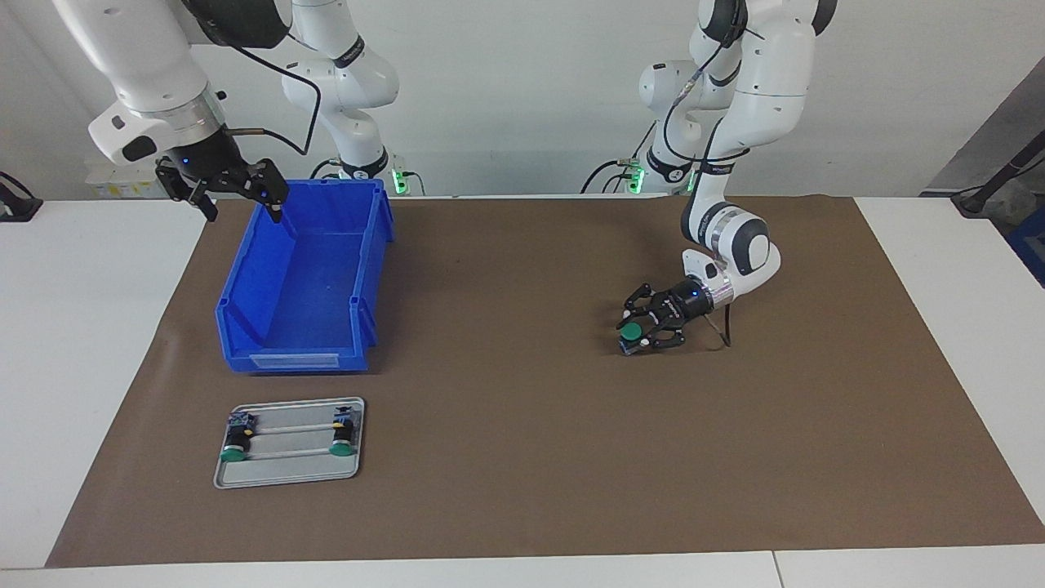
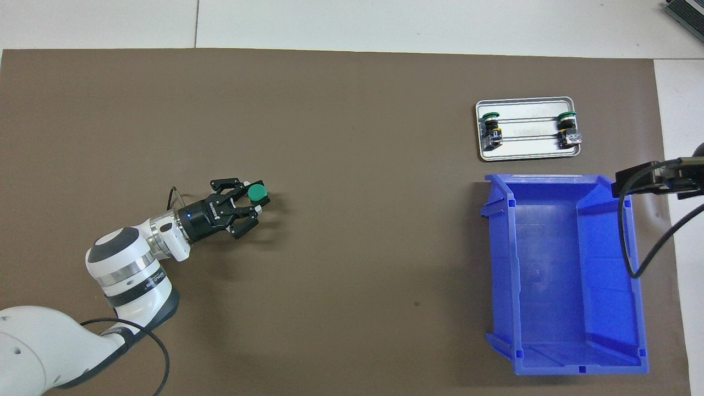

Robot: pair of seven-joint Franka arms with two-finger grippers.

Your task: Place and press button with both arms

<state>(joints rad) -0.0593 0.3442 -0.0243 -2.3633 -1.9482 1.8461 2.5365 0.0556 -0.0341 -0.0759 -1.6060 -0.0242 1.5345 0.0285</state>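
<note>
A green-capped button (image 1: 630, 332) is held upright in my left gripper just above the brown mat toward the left arm's end of the table; it also shows in the overhead view (image 2: 257, 193). My left gripper (image 1: 645, 325) is low at the mat, closed on the button, its fingers on either side of it; the overhead view (image 2: 250, 206) shows the same. My right gripper (image 1: 243, 209) is open and empty, raised over the blue bin's side farthest from the robots. In the overhead view (image 2: 641, 180) only part of it shows.
An empty blue bin (image 1: 371, 245) (image 2: 632, 330) stands at the right arm's end of the mat. Farther from the robots, a small metal tray (image 1: 290, 474) (image 2: 525, 155) holds two more buttons (image 1: 235, 445) (image 1: 343, 437) lying on their sides.
</note>
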